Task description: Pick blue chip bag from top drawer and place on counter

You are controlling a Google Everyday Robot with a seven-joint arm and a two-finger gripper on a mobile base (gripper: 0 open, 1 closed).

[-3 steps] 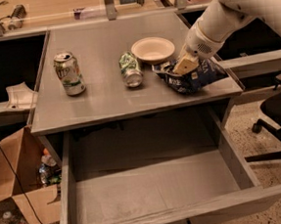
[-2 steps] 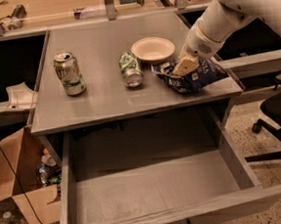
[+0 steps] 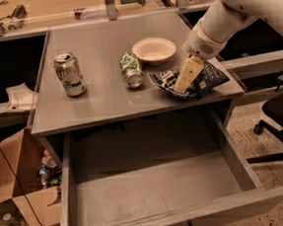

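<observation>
While the top drawer [image 3: 190, 218] is hanging pulled out at the very front, its flat front panel is sitting nearest the camera and its box is running back under the counter [image 3: 101, 103]. To its left a cardboard box [image 3: 20, 195] is sitting open on the speckled floor with odds and ends inside it. To the right a dark office chair [image 3: 282, 112] is standing just off the drawer's side.

Up on the counter, the blue chip bag [image 3: 207, 78] is lying crumpled at the front right corner: out of the drawer, resting on the grey top, close to the edge. I am reaching in from the upper right, and my claw [image 3: 185, 79] is resting on the middle of that bag — touching it, though I cannot tell whether it is grasping the foil or lying loose upon it.

Further back, a green-and-white can [image 3: 131, 70] is lying on its side just left of the bag, and a second can [image 3: 70, 74] is standing upright well to the left. A pale bowl [image 3: 154, 50] is sitting behind the tipped can, near my wrist. Beyond the counter's far edge a tan wooden surface [image 3: 48, 9] is running across, with metal posts [image 3: 110, 3] rising from it.
</observation>
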